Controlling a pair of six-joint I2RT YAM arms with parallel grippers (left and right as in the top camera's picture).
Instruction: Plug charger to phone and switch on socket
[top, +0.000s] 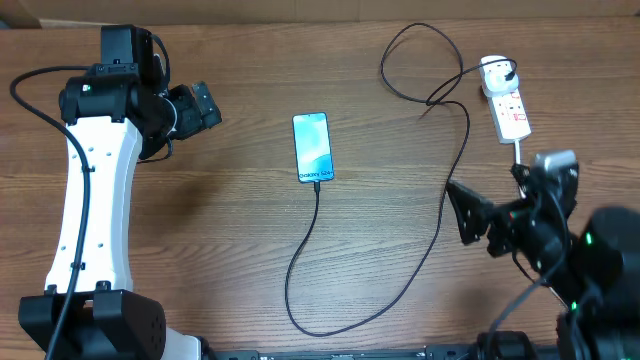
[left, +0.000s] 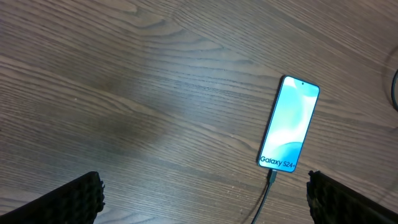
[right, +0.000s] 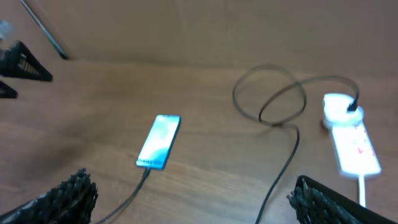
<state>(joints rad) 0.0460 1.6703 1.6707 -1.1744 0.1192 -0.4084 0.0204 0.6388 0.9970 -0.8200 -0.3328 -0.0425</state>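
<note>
The phone (top: 312, 147) lies flat mid-table, teal screen lit; it also shows in the left wrist view (left: 290, 124) and the right wrist view (right: 159, 141). The charger's thin black cable (top: 440, 215) has its tip in the phone's bottom edge, loops down and round, and runs up to its white plug head (top: 496, 71) seated in the socket (top: 511, 113), a white strip at far right. The socket also shows in the right wrist view (right: 354, 146). My left gripper (top: 205, 105) is open, left of the phone. My right gripper (top: 470, 212) is open, below the socket.
The socket's thick white cord (top: 520, 152) runs down toward my right arm. The cable forms a loose loop (top: 420, 62) at the back. A wall edge shows beyond the table in the right wrist view.
</note>
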